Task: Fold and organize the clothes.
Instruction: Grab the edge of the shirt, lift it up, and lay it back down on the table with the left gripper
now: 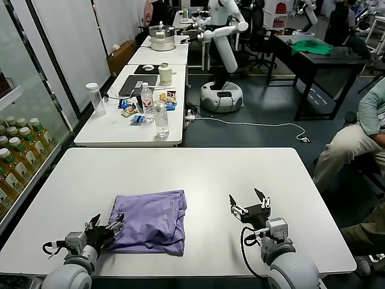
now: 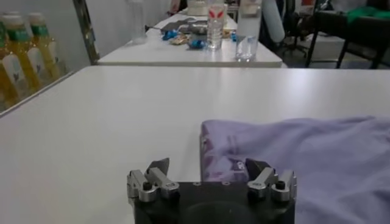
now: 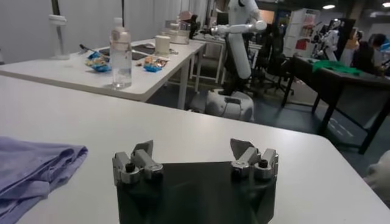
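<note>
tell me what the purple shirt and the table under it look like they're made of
The T-shirt looks like soft, matte knit fabric, probably cotton: it lies folded in limp creases with rumpled edges. The table seems to have a hard, smooth white top, perhaps laminate, flat with a faint sheen; its core cannot be told.

Head view: high, looking forward and down. Wrist views: low, near, facing across white table; all share T-shirt.

White table carries one thing: the folded lavender T-shirt, lying flat, its near corner right at the left gripper, whose fingers are spread. Bare tabletop surrounds the spread-fingered right gripper, well apart from it.
</note>
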### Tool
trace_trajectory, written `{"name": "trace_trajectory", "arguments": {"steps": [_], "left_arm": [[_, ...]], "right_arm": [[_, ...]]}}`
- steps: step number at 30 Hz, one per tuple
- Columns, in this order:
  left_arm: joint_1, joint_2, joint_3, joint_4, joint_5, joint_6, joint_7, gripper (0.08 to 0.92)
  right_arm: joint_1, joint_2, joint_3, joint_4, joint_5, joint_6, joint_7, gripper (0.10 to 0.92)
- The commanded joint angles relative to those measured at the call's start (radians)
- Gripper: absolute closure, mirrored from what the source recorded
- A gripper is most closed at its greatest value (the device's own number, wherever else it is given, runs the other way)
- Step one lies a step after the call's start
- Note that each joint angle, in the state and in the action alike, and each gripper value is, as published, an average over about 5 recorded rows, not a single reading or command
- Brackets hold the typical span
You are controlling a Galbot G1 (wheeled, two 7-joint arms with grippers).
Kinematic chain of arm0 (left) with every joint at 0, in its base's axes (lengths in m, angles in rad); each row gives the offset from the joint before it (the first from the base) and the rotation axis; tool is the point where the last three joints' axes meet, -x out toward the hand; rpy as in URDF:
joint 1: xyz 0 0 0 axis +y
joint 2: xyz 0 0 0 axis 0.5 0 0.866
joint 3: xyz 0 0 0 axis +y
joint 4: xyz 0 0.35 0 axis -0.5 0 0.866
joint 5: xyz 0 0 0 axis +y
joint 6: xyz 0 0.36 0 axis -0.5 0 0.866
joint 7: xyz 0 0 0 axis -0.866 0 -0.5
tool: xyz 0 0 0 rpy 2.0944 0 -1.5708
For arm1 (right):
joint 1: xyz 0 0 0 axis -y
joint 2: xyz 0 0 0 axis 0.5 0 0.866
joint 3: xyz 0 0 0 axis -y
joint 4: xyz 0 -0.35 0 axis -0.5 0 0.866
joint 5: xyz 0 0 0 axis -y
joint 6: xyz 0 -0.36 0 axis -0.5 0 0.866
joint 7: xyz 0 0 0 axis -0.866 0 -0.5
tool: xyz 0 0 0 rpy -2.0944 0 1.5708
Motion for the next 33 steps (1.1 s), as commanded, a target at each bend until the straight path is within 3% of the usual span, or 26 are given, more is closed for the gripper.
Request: {"name": "trace_trajectory", "arguments": {"steps": [1, 9, 25, 33], "left_arm": [[-0.001, 0.011, -0.029, 0.073, -0.005, -0.016, 0.011, 0.177], [-0.010, 0.002, -0.004, 0.053, -0.077, -0.013, 0.041, 0.220], [0.001, -0.022, 0.016, 0.053, -0.059, 0.008, 0.042, 0.680], [0.008, 0.021, -0.087, -0.084, 0.042, -0.012, 0.040, 0.887]], "right_arm": [[0.000, 0.002, 0.006, -0.006, -0.002, 0.002, 0.000, 0.203], [0.005, 0.003, 0.006, -0.008, -0.002, -0.001, 0.002, 0.203], [0.005, 0.006, 0.007, -0.013, -0.002, -0.001, 0.001, 0.203], [0.007, 0.004, 0.007, -0.009, -0.002, -0.002, 0.001, 0.203]]}}
